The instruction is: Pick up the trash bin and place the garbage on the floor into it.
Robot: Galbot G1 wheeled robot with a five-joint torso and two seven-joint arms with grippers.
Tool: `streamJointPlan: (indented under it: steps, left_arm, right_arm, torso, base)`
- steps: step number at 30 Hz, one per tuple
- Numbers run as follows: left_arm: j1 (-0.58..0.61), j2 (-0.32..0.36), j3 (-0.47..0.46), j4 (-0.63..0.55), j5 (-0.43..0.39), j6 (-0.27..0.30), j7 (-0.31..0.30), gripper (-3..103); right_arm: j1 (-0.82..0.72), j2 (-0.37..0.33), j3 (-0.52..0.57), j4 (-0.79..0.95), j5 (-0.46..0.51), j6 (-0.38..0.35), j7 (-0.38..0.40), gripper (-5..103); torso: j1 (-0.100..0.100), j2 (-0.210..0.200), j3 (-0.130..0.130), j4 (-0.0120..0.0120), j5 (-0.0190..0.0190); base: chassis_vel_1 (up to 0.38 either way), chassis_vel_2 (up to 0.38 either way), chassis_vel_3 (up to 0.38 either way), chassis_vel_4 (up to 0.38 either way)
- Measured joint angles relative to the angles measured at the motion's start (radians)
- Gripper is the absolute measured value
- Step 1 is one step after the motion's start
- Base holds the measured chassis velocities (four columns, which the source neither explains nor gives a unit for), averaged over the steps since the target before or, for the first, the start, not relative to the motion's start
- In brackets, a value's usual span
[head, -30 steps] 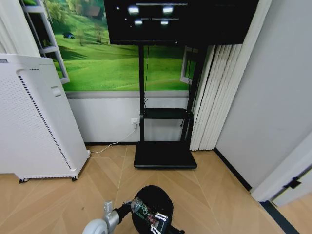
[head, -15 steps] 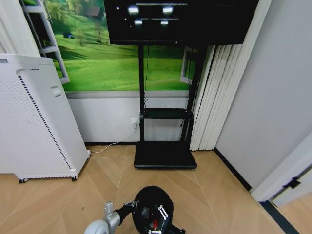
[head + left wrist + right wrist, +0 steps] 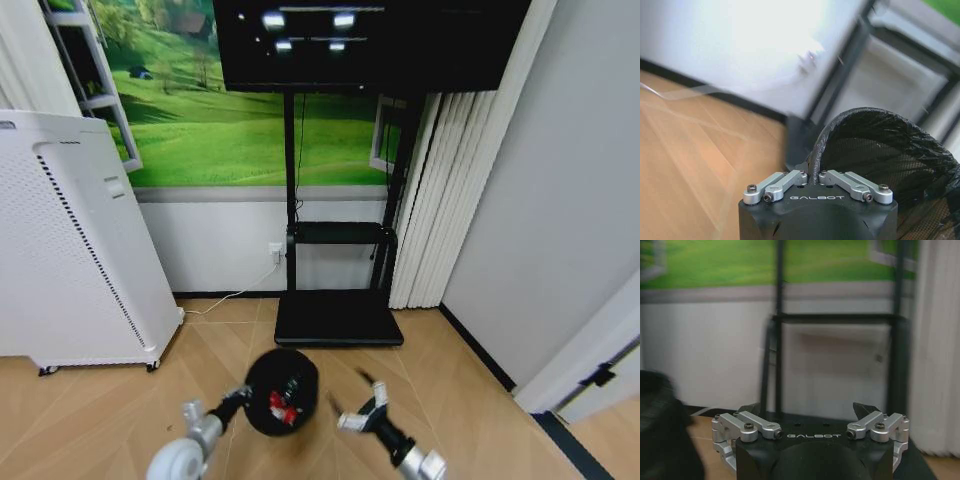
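Holding the bin [image 3: 282, 392] by its rim, my left pincer [image 3: 240, 396] is clamped on the near left edge and keeps it off the floor [image 3: 450, 400], tilted so its mouth faces the head camera. Inside it I see red-and-white garbage [image 3: 283, 403] lying against the black wall. From my left wrist the rim [image 3: 850, 120] rises right between my closed fingers [image 3: 792, 177], with black mesh and a crinkled liner curving away behind them.

My right pincer [image 3: 362, 408] hangs just to the right of the bin, apart from it, above the wooden floor. Its fingers are spread wide and hold nothing; from the right wrist the two tips [image 3: 863, 412] stand well apart, and a dark blurred edge of the bin [image 3: 662, 430] shows at one side.

Ahead of both arms stands the black TV stand [image 3: 338, 318], its flat base on the floor near the wall, with the screen [image 3: 370, 40] above. A tall white appliance [image 3: 70, 250] stands at the left, well clear of the bin, and pale curtains [image 3: 440, 200] hang on the right
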Motion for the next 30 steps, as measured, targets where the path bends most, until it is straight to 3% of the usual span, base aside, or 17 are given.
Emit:
streamJointPlan:
  steps: [2, 4, 8, 9, 12, 13, 16, 18, 21, 22, 23, 24, 26, 27, 28, 30]
  left_arm:
    - [0.046, -0.021, -0.072, -0.060, 0.011, -0.001, -0.068, 4]
    - [0.062, -0.028, -0.092, -0.082, 0.013, -0.001, -0.104, 4]
    - [0.117, -0.063, -0.147, -0.175, -0.019, 0.001, -0.274, 4]
    - [0.117, -0.063, -0.147, -0.175, -0.019, 0.001, -0.274, 4]
    - [0.132, -0.088, -0.181, -0.236, -0.097, 0.025, -0.400, 4]
    - [0.132, -0.088, -0.181, -0.236, -0.097, 0.025, -0.400, 4]
    - [0.162, -0.120, -0.245, -0.293, -0.240, 0.044, -0.552, 4]
    - [0.175, -0.127, -0.270, -0.297, -0.261, 0.045, -0.575, 4]
    - [0.209, -0.135, -0.336, -0.297, -0.277, 0.048, -0.566, 4]
    - [0.225, -0.135, -0.364, -0.294, -0.279, 0.057, -0.529, 4]
    - [0.252, -0.136, -0.412, -0.288, -0.272, 0.072, -0.453, 4]
    - [0.252, -0.136, -0.412, -0.288, -0.272, 0.072, -0.453, 4]
    - [0.304, -0.135, -0.493, -0.269, -0.252, 0.096, -0.307, 4]
    - [0.304, -0.135, -0.493, -0.269, -0.252, 0.096, -0.307, 4]
    - [0.332, -0.131, -0.536, -0.250, -0.246, 0.106, -0.228, 4]
    - [0.364, -0.131, -0.580, -0.233, -0.249, 0.114, -0.174, 4]
  right_arm:
    - [0.019, 0.015, 0.022, -0.012, 0.075, -0.085, 0.105, 100]
    - [0.024, 0.016, 0.028, -0.018, 0.083, -0.094, 0.119, 100]
    - [0.029, 0.030, 0.061, -0.025, 0.123, -0.119, 0.163, 100]
    - [0.029, 0.030, 0.061, -0.025, 0.123, -0.119, 0.163, 100]
    - [0.019, 0.061, 0.101, -0.024, 0.126, -0.119, 0.191, 100]
    - [0.019, 0.061, 0.101, -0.024, 0.126, -0.119, 0.191, 100]
    - [0.020, 0.066, 0.127, -0.037, 0.138, -0.117, 0.199, 100]
    - [0.021, 0.066, 0.136, -0.043, 0.142, -0.111, 0.200, 100]
    - [0.017, 0.070, 0.162, -0.053, 0.145, -0.092, 0.200, 100]
    - [0.011, 0.074, 0.174, -0.053, 0.145, -0.087, 0.200, 100]
    - [0.007, 0.078, 0.186, -0.055, 0.145, -0.078, 0.198, 100]
    - [0.007, 0.078, 0.186, -0.055, 0.145, -0.078, 0.198, 100]
    - [0.005, 0.080, 0.191, -0.060, 0.138, -0.065, 0.195, 100]
    - [0.005, 0.080, 0.191, -0.060, 0.138, -0.065, 0.195, 100]
    - [0.004, 0.080, 0.191, -0.063, 0.130, -0.057, 0.193, 100]
    - [0.002, 0.081, 0.191, -0.066, 0.124, -0.050, 0.192, 100]
  torso:
    - [0.000, 0.000, 0.000, 0.0000, -0.0002]
    - [0.000, 0.000, 0.000, 0.0001, -0.0002]
    - [0.000, 0.000, 0.000, 0.0004, -0.0002]
    - [0.000, 0.000, 0.000, 0.0004, -0.0002]
    - [0.000, 0.000, 0.000, -0.0004, -0.0003]
    - [0.000, 0.000, 0.000, -0.0004, -0.0003]
    - [0.000, 0.000, 0.000, -0.0002, -0.0001]
    - [0.000, 0.000, 0.000, -0.0002, -0.0001]
    - [0.000, 0.000, 0.000, 0.0005, -0.0001]
    - [0.000, 0.000, 0.000, 0.0001, -0.0002]
    - [0.000, 0.000, 0.000, -0.0003, -0.0005]
    - [0.000, 0.000, 0.000, -0.0003, -0.0005]
    - [0.000, 0.000, 0.000, -0.0001, 0.0001]
    - [0.000, 0.000, 0.000, -0.0001, 0.0001]
    - [0.000, 0.000, 0.000, 0.0002, 0.0001]
    - [0.000, 0.000, 0.000, 0.0001, -0.0001]
  base:
    - [0.000, 0.000, 0.000, 0.000]
    - [0.000, 0.000, 0.000, 0.000]
    - [0.000, 0.000, 0.000, 0.000]
    - [0.000, 0.000, 0.000, 0.000]
    - [0.000, 0.000, 0.000, 0.000]
    - [0.000, 0.000, 0.000, 0.000]
    - [0.000, 0.000, 0.000, 0.000]
    - [0.000, 0.000, 0.000, 0.000]
    - [0.000, 0.000, 0.000, 0.000]
    - [0.000, 0.000, 0.000, 0.000]
    - [0.000, 0.000, 0.000, 0.000]
    - [0.000, 0.000, 0.000, 0.000]
    - [0.000, 0.000, 0.000, 0.000]
    - [0.000, 0.000, 0.000, 0.000]
    - [0.000, 0.000, 0.000, 0.000]
    - [0.000, 0.000, 0.000, 0.000]
